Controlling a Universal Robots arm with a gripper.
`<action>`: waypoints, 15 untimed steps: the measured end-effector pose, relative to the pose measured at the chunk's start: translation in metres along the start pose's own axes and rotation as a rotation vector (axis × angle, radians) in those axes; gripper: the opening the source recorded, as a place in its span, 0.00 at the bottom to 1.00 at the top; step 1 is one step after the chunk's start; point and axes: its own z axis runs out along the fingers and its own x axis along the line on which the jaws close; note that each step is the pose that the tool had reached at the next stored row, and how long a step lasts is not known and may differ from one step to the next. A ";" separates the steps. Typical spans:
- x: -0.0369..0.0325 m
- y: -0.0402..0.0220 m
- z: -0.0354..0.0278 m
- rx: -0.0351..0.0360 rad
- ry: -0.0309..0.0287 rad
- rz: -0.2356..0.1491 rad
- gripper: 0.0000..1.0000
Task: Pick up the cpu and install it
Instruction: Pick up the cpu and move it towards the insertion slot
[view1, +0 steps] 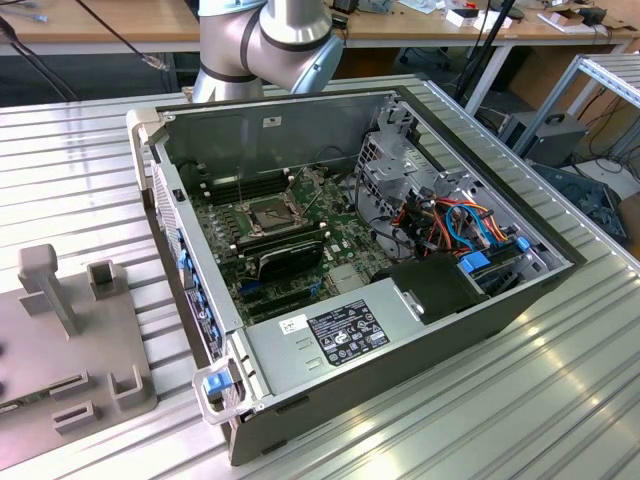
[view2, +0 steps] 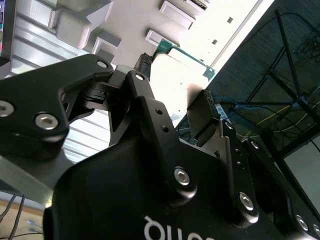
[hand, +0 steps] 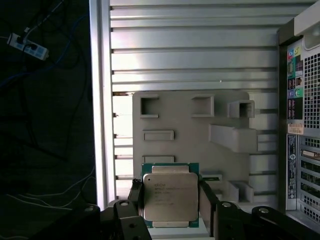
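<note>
Your gripper (hand: 170, 212) clasps the cpu (hand: 170, 195) by two opposite sides, over one edge of the grey fixture plate (hand: 190, 125).

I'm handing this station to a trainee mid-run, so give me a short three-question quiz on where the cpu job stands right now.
1. True or false: the cpu already sits in the socket.
2. In the first wrist view, what lies behind the cpu? A) the grey fixture tray B) the power-supply box C) a memory stick
3. Fill in: the gripper is shut on the ____.
Key: 1 false, the socket's dark centre is bare in the exterior view; 2 A; 3 cpu.
</note>
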 end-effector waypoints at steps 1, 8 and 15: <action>-0.0011 0.0001 0.0000 -0.0001 0.0000 0.000 0.54; -0.0063 0.0002 0.0000 0.0000 0.0000 0.000 0.54; -0.0089 0.0002 0.0001 -0.0001 0.0001 0.000 0.54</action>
